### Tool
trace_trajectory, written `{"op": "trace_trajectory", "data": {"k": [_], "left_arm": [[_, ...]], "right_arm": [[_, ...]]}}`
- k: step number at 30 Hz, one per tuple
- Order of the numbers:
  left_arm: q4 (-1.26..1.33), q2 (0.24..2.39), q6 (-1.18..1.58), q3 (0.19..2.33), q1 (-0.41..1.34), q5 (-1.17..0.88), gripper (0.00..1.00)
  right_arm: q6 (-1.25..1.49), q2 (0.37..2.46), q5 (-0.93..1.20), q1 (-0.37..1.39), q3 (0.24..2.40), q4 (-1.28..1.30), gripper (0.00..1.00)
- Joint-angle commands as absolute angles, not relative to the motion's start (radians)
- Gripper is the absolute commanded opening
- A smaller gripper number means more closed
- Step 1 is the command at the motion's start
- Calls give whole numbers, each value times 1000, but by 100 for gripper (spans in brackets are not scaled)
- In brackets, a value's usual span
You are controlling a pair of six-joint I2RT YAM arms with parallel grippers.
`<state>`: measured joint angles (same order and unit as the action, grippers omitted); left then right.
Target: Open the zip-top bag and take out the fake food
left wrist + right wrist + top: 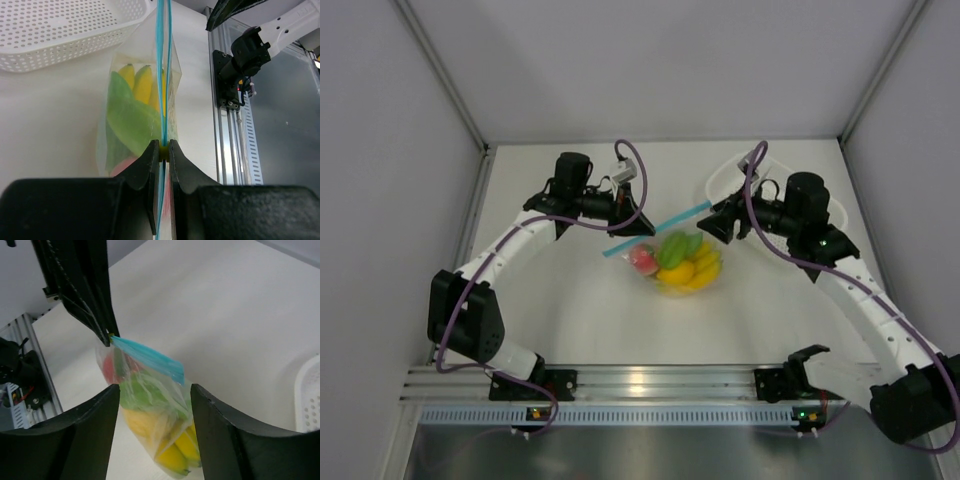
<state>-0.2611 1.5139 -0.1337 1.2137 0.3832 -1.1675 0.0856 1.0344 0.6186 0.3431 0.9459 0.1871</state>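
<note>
The clear zip-top bag [680, 265] hangs from its blue zip strip [660, 228], which looks slightly open. Inside is the fake food: a yellow banana bunch [706, 266], a yellow-orange round fruit [678, 274], a pink piece [642, 260] and green pieces [675, 247]. My left gripper [636, 230] is shut on the strip some way in from its left end, as the left wrist view shows [164, 150]. My right gripper [718, 222] is open at the strip's right end. In the right wrist view [155, 388] the bag [160, 425] lies between and beyond its open fingers, untouched.
A white perforated basket [720, 180] stands at the back right, partly behind the right arm; it also shows in the left wrist view [55, 30]. The aluminium rail [650, 385] with the arm bases runs along the near edge. Grey walls enclose the table.
</note>
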Motion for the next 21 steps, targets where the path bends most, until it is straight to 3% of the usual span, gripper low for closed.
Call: {"op": "trace_trajectory", "data": {"k": [1,3,4,7,9,13,21], "left_arm": [[-239,1489,-152,1256,383,-1227,0],[-239,1491,-150,1258,385,-1226,0],[-239,1494,-149,1261,384,-1224,0],[-239,1497,-147,1267,384,-1207,0],[-239,1500,-143,1272,385,-1189,0],[-239,1500,-127,1295,382,-1141,0],[-363,1519,-204,1364,382,-1029,0]], "right_arm": [[49,1084,823,334,1023,84,58],[49,1095,824,333,1023,72,49],[45,1103,833,333,1022,77,40],[37,1103,827,333,1012,83,26],[38,1094,808,333,1006,83,22],[37,1066,696,334,996,118,0],[77,922,401,336,943,166,0]]}}
